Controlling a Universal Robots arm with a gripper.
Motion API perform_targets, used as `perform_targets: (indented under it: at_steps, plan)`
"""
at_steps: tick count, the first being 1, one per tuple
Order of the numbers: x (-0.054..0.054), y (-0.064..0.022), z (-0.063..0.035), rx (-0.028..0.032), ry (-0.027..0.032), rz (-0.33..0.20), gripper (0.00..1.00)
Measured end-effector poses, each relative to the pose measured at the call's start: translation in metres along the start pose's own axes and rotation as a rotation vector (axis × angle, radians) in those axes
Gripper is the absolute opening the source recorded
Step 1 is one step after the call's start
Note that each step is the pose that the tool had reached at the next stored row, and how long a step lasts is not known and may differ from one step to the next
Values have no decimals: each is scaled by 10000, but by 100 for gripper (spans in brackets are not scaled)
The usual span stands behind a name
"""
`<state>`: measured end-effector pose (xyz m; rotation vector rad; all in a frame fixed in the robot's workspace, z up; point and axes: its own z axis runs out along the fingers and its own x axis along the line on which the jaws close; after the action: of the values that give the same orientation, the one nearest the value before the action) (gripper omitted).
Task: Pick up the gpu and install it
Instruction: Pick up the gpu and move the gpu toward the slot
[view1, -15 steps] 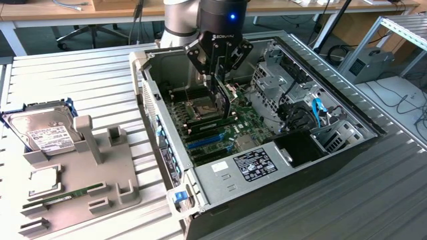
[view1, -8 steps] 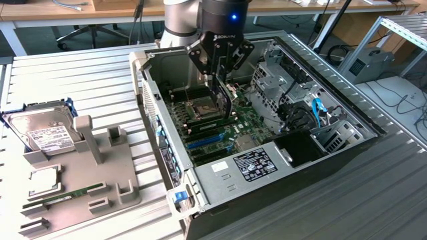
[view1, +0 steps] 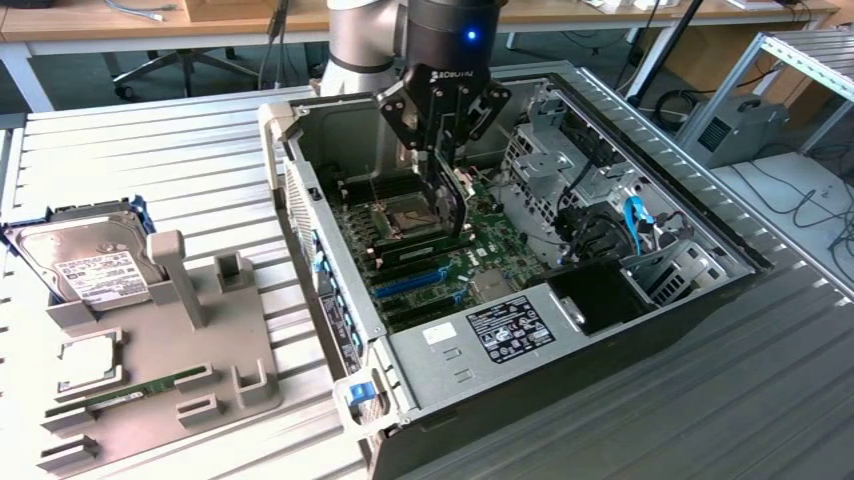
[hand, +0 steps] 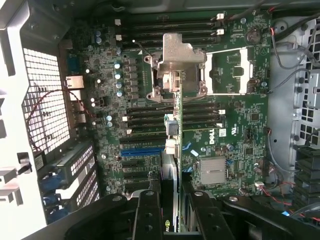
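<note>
The jaws are shut tight on the gpu (view1: 450, 215), one on each side of its top edge. The card hangs straight down between them, thin edge up. It is inside the open computer case (view1: 296, 150), over the green motherboard (hand: 240, 125), near the middle slots.

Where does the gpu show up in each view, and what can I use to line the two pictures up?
Exterior view: the gpu hangs upright from the claw inside the open computer case, above the motherboard.
Wrist view: the gpu is seen edge-on, a thin strip running out from the claw over the motherboard.
Shared landmark: the blue slot on the motherboard.
</note>
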<state>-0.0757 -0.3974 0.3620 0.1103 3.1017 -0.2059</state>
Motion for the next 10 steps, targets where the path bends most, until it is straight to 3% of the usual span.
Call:
perform_targets:
  at_steps: [10]
  plan:
    - [-82, 12, 31, 20, -2, -1, 26]
